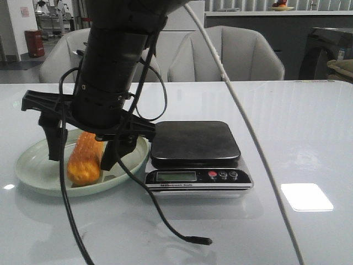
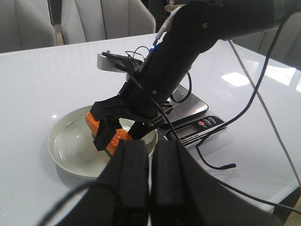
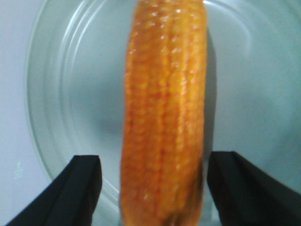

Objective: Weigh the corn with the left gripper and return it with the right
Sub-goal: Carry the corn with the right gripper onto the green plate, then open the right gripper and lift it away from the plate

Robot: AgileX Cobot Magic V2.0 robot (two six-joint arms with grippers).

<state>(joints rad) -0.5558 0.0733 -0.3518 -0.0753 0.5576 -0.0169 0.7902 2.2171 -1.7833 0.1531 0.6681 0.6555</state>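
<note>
The orange-yellow corn point(image 1: 84, 160) lies in a pale green plate point(image 1: 33, 171) at the table's left. My right gripper point(image 1: 81, 157) hangs over the plate, open, with one finger on each side of the cob. In the right wrist view the corn point(image 3: 164, 117) sits between the fingers point(image 3: 84, 174), with a gap on both sides, over the plate point(image 3: 70, 94). The left wrist view shows that arm, the corn point(image 2: 115, 141) and the plate point(image 2: 70, 146) from a distance. My left gripper point(image 2: 150, 150) is shut and empty, drawn back, and out of the front view.
A black digital kitchen scale point(image 1: 193, 141) stands right beside the plate, its platform bare; it also shows in the left wrist view point(image 2: 195, 106). A loose black cable point(image 1: 187, 237) trails from the right arm onto the white table. Grey chairs point(image 1: 242, 52) stand behind the far edge.
</note>
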